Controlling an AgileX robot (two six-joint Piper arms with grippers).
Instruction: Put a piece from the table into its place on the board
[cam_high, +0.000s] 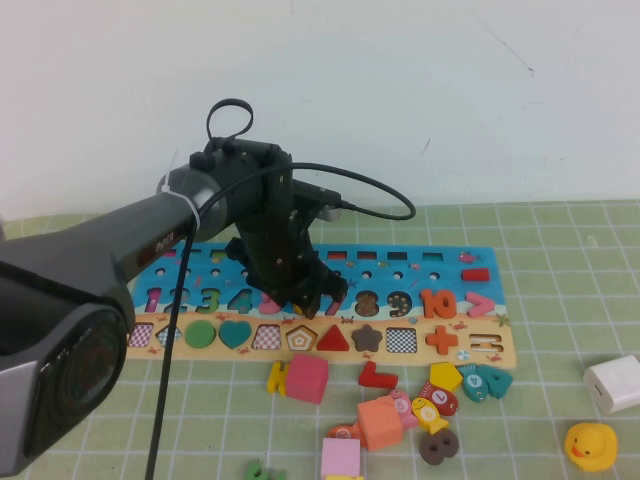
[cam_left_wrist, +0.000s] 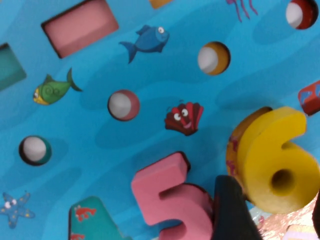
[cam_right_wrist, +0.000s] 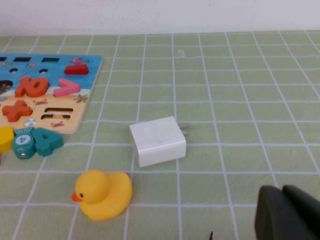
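Small flat yellow piece (cam_left_wrist: 272, 160), a wooden "6", probably light and stiff, with smooth painted faces that could slip a little. Best taken by the two flat edges across its thickness, not by the round hole. Not fragile, to judge by the thick solid body.

In the left wrist view, tilted at the board (cam_left_wrist: 150, 85): one edge low at the empty recess just beside the pink 5 (cam_left_wrist: 172, 200), the upper part lifted off the blue top. Not yet flat in its place, so probably the seating step, near the end of the task.

Left pincer (cam_high: 300, 290) low over the numeral row of the board, between the 5 and the 7 in the high view. One dark finger (cam_left_wrist: 230, 210) visible touching the lower edge of the 6; the other finger only just at the frame corner. Closed narrowly on the piece, as far as seen, and holding it by the lower part.

Right pincer (cam_right_wrist: 287, 215) well apart from the board, low over the green checked table (cam_right_wrist: 225, 75), near a white charger (cam_right_wrist: 157, 141) and a yellow duck (cam_right_wrist: 102, 194). Only a dark part in view; open or closed, cannot tell. Holding nothing visible.

Risk, as a judgement: release while tilted could leave the 6 resting on the recess rim.
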